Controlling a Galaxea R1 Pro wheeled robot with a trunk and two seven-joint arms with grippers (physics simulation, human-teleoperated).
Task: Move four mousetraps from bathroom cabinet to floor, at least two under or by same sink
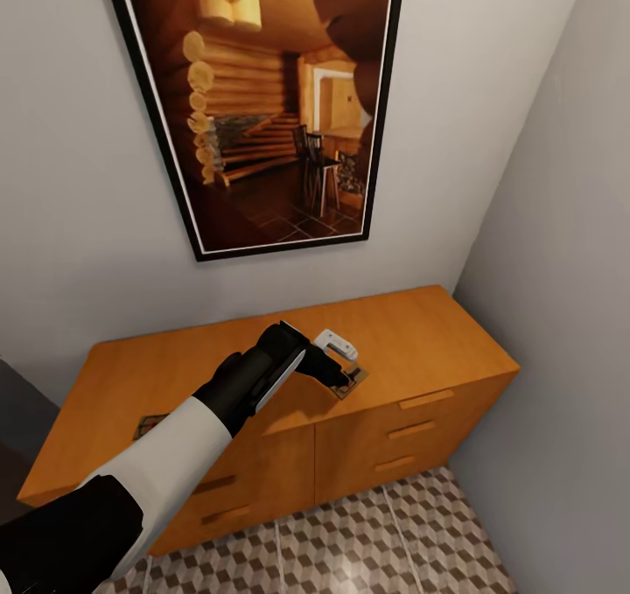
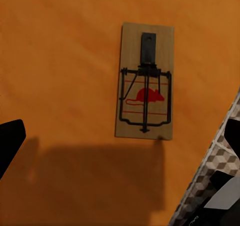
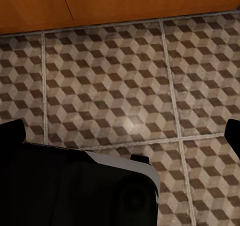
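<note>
One hand at work: the left hand [image 1: 343, 375] is stretched over the front edge of the cabinet [image 1: 420, 331], hovering above a mousetrap [image 2: 145, 80]; its fingers are spread wide and hold nothing
Left fingers: in the left wrist view the two dark fingertips [image 2: 10, 143] stand far apart, and the trap lies between them, not touched
Right hand: the right hand [image 3: 125, 131] hangs low over the bathroom floor [image 3: 115, 81], its fingers also parted, with nothing between them
Mousetrap under the hand: it lies flat on the cabinet top, near the front edge, red mouse mark up, wire bar lying flat on the board
Second mousetrap: a small dark flat thing [image 1: 150, 425] shows on the cabinet top beside the left forearm; I judge it is another trap, but it is too small to be sure
Other traps: I cannot tell where they are
Progress: I judge the task is at its beginning; no trap is seen on the floor tiles, and this one is not yet grasped
What is left: to close on this trap, carry it down, and do the same for the rest, two of them near the sink
Surface: smooth orange-brown wood, drawer fronts with bar handles below
Room: a narrow corner with grey walls, a framed picture [image 1: 271, 95] of a log cabin interior above the cabinet, and cube-pattern tiles with pale grout
</note>
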